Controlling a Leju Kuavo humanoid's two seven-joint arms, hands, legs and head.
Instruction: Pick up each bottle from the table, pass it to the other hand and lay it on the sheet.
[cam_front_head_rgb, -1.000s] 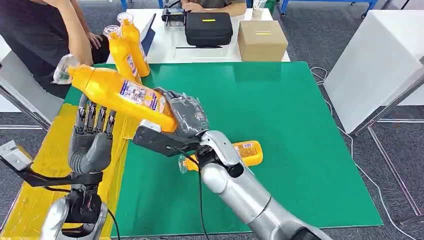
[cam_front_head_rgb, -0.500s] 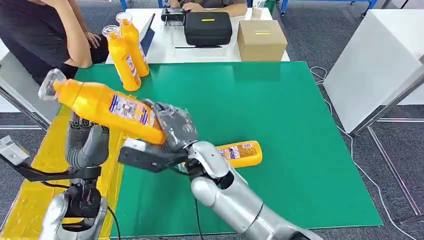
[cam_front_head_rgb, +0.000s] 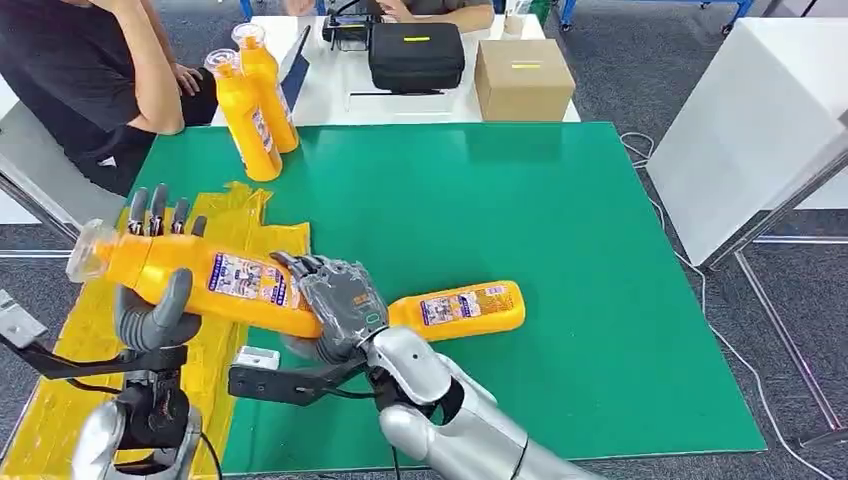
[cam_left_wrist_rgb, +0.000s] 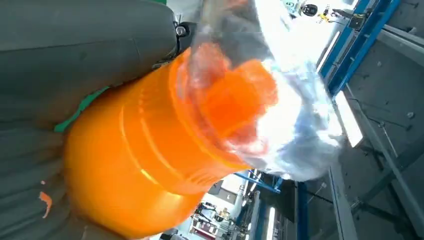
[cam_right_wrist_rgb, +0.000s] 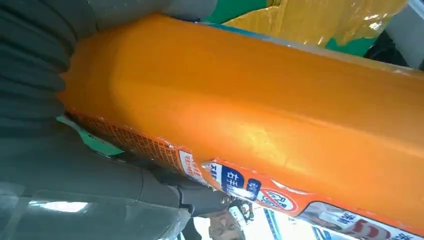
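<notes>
An orange bottle (cam_front_head_rgb: 220, 285) with a clear cap hangs level above the crumpled yellow sheet (cam_front_head_rgb: 70, 390) at the table's left. My right hand (cam_front_head_rgb: 335, 305) grips its base end. My left hand (cam_front_head_rgb: 155, 300) cradles the neck end, the thumb lying over the front and the fingers (cam_front_head_rgb: 160, 210) standing straight behind it. The left wrist view shows the bottle's neck (cam_left_wrist_rgb: 150, 165) and cap (cam_left_wrist_rgb: 280, 100) up close, and the right wrist view shows its labelled body (cam_right_wrist_rgb: 250, 115). Another orange bottle (cam_front_head_rgb: 460, 308) lies on the green mat (cam_front_head_rgb: 560, 220).
Two upright orange bottles (cam_front_head_rgb: 248, 120) stand at the mat's far left corner, near a seated person's arm (cam_front_head_rgb: 150, 80). Beyond the mat, a white table carries a black case (cam_front_head_rgb: 417, 55) and a cardboard box (cam_front_head_rgb: 523, 80). A white block (cam_front_head_rgb: 760, 120) stands to the right.
My right hand has carried the bottle down and to the left, from tilted to nearly level. My left hand's fingers are now behind the bottle's neck end, and its thumb now lies over the bottle.
</notes>
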